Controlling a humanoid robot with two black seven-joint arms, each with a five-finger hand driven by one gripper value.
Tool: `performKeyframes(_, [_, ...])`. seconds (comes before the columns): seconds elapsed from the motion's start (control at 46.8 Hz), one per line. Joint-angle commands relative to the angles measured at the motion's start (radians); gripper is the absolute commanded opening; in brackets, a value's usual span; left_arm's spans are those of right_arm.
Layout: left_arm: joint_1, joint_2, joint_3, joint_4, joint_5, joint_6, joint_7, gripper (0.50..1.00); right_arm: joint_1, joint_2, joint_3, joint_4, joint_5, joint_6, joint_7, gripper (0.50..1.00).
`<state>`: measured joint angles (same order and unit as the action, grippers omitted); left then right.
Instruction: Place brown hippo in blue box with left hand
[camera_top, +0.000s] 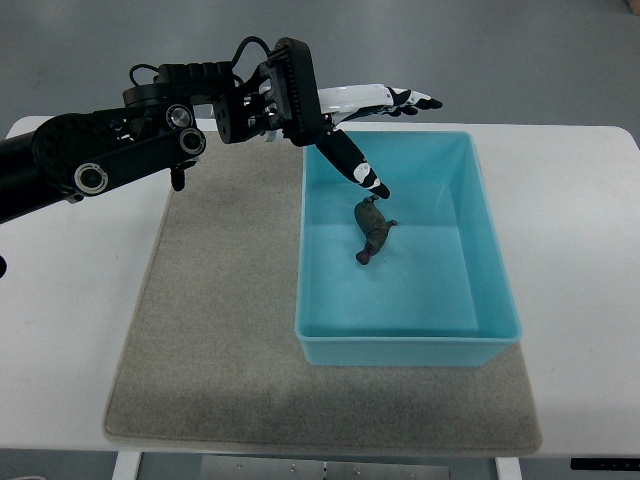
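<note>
The left arm (110, 160) comes in from the left edge of the picture and reaches across the back left corner of the table (60, 300) toward the blue box (410, 345). The left hand (355, 130) hangs over the back left corner of the box with its fingers (400, 100) spread and stretched out, holding nothing. Most of them point to the right along the back wall of the box, while one finger (355, 165) angles down into the box, its tip just above or touching the brown hippo (373, 230); which of the two cannot be told from this view.

The hippo lies on the floor of the box, in the back half and a little left of the middle, clear of all four walls. Its body runs roughly from back to front.

The box sits on a grey mat (220, 330) that covers the middle of the white table. The box rests on the right part of the mat, its right wall running along the mat's right edge and its front wall set back from the mat's front edge. The left part of the mat is bare.
</note>
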<state>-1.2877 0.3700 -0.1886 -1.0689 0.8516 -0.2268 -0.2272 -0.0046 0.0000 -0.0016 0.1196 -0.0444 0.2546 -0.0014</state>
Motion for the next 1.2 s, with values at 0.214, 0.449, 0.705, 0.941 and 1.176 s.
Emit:
performKeyframes(0.214, [0.039, 0.096, 0.008, 0.061, -0.388, -0.016, 0.002, 0.999, 0.000, 0.000, 0.000, 0.000, 0.000, 0.000, 0.000, 0.936])
performKeyframes(0.449, [0.083, 0.110, 0.011, 0.233, -0.650, -0.103, 0.002, 1.000, 0.000, 0.000, 0.000, 0.000, 0.000, 0.000, 0.000, 0.936])
performKeyframes(0.705, [0.163, 0.106, 0.000, 0.403, -0.802, -0.290, 0.005, 1.000, 0.000, 0.000, 0.000, 0.000, 0.000, 0.000, 0.000, 0.936])
performKeyframes(0.941, [0.228, 0.107, -0.078, 0.468, -0.959, -0.384, 0.112, 1.000, 0.000, 0.000, 0.000, 0.000, 0.000, 0.000, 0.000, 0.936])
performKeyframes(1.176, [0.340, 0.104, -0.353, 0.500, -1.003, -0.384, 0.321, 1.000, 0.000, 0.000, 0.000, 0.000, 0.000, 0.000, 0.000, 0.936])
